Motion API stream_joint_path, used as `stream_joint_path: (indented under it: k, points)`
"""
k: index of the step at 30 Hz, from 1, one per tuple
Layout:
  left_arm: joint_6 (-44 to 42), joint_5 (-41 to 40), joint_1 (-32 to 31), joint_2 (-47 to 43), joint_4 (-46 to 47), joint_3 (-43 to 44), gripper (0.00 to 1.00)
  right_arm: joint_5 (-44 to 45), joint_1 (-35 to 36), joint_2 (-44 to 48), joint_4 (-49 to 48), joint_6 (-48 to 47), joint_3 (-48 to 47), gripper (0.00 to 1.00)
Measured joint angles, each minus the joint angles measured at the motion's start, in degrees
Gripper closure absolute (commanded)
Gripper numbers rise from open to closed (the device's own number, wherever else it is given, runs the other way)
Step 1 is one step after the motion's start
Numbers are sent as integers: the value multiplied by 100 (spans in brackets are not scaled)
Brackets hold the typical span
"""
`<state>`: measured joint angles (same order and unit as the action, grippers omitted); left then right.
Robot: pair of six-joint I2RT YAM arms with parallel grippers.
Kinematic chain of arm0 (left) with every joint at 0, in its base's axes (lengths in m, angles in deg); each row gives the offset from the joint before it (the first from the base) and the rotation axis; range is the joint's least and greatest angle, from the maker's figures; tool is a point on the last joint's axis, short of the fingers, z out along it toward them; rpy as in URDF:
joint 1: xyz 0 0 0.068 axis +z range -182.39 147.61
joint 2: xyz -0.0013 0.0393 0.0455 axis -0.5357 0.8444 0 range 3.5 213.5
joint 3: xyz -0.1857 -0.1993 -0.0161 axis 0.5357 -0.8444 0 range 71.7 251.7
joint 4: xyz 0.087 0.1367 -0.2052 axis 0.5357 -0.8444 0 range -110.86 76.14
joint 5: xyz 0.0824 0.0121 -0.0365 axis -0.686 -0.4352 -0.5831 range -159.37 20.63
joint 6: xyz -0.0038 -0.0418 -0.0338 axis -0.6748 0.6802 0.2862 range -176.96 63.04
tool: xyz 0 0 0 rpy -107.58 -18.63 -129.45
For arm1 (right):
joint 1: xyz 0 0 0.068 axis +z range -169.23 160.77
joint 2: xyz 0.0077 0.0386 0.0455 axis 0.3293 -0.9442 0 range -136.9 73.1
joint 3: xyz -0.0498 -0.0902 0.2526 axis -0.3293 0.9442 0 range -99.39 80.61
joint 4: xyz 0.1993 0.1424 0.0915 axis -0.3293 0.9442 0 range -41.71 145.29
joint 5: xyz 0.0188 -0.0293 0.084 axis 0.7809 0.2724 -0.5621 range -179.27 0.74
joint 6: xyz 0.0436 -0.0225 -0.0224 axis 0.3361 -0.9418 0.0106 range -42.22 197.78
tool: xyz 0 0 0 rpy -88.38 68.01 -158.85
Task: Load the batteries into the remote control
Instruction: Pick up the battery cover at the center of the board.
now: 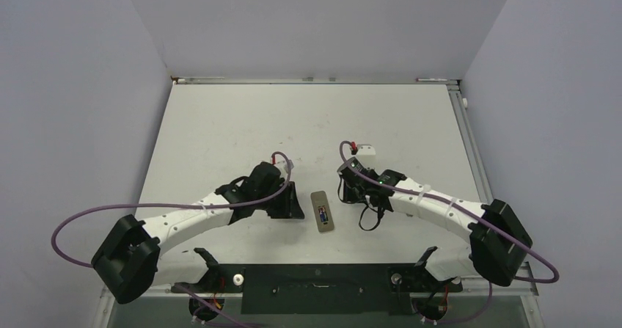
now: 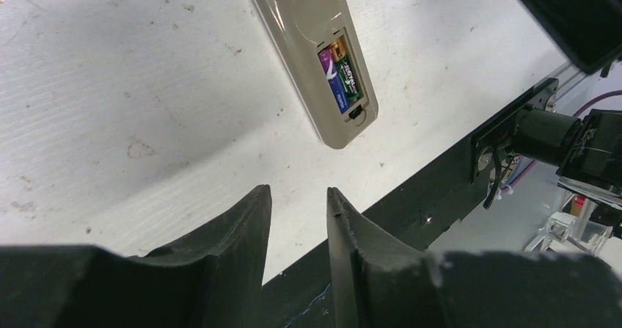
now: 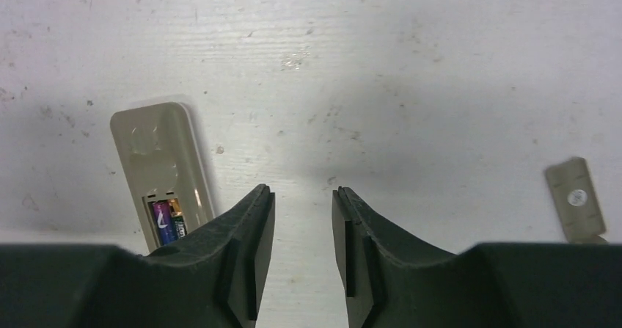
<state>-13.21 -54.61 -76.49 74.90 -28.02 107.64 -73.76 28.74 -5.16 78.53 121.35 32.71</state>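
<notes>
The remote control (image 1: 321, 210) lies back up on the white table between my two grippers. It also shows in the left wrist view (image 2: 312, 49) and the right wrist view (image 3: 165, 166). Its battery recess is uncovered and the two batteries (image 2: 341, 78) sit in it side by side; the right wrist view (image 3: 168, 221) shows them partly behind my finger. My left gripper (image 1: 296, 208) (image 2: 297, 191) is open and empty, just left of the remote. My right gripper (image 1: 345, 188) (image 3: 301, 191) is open and empty, just right of it.
A small flat grey cover piece (image 3: 576, 199) lies on the table beyond the right gripper, seen in the right wrist view. The black mounting rail (image 1: 315, 280) (image 2: 440, 188) runs along the near table edge. Walls close the left, right and back.
</notes>
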Motion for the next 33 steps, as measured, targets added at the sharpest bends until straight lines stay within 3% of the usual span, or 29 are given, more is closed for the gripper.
stream_joint_path:
  k: [9, 16, 23, 26, 33]
  points:
    - [-164, -151, 31, -789, -535, 57, 47, 422, -649, 874, 802, 243, 37, 54]
    - [-337, -254, 85, -1296, -850, 240, 38, 638, -1257, 1078, 1276, 452, 219, 49]
    - [-444, -260, 157, -1565, -975, 302, 36, 699, -1963, 1003, 1453, 535, 350, 47]
    - [-487, -256, 192, -1565, -1016, 302, 35, 673, -2306, 953, 1436, 533, 511, 41]
    - [-553, -232, 249, -1569, -1071, 302, 33, 243, -3169, 918, 1108, 326, 920, 38]
